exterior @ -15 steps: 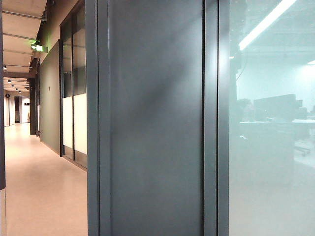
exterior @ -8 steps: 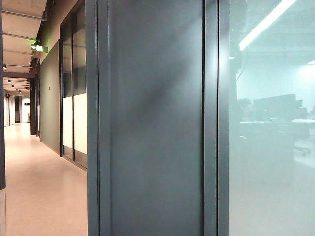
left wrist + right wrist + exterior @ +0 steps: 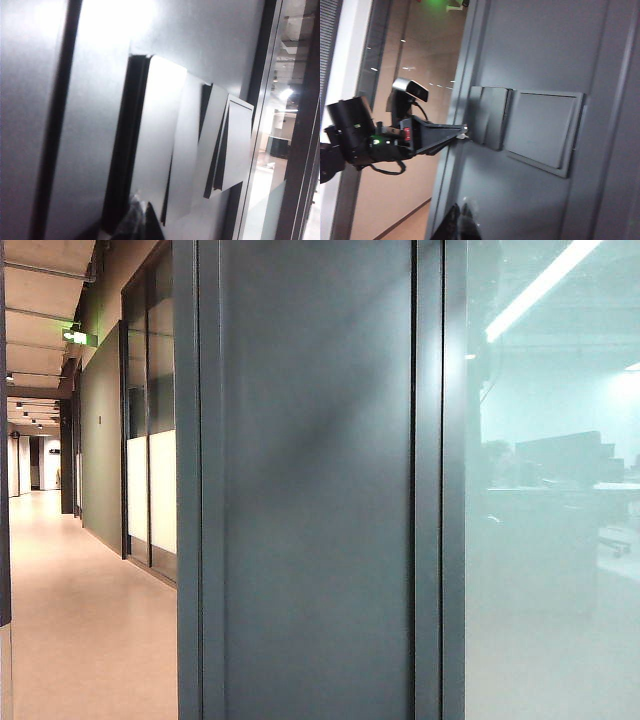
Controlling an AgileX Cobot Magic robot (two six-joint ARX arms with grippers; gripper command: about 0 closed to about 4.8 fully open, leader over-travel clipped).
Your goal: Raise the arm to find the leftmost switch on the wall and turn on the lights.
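Pressing leftmost switch [image 3: 477, 114] on matte grey wall panel [image 3: 545, 55]: closed left end effector [image 3: 465, 134]; right end effector [image 3: 461, 220] state unclear.

Left arm [image 3: 370, 142], seen from the right wrist view: black housing with a cylindrical joint at 9 o'clock, a small green and a red light, a loose black cable below. A silver-topped camera [image 3: 410, 90] sits above. The left gripper [image 3: 462, 132] tapers into dark wedge fingers. The right gripper [image 3: 460, 220] shows only blurred dark tips.
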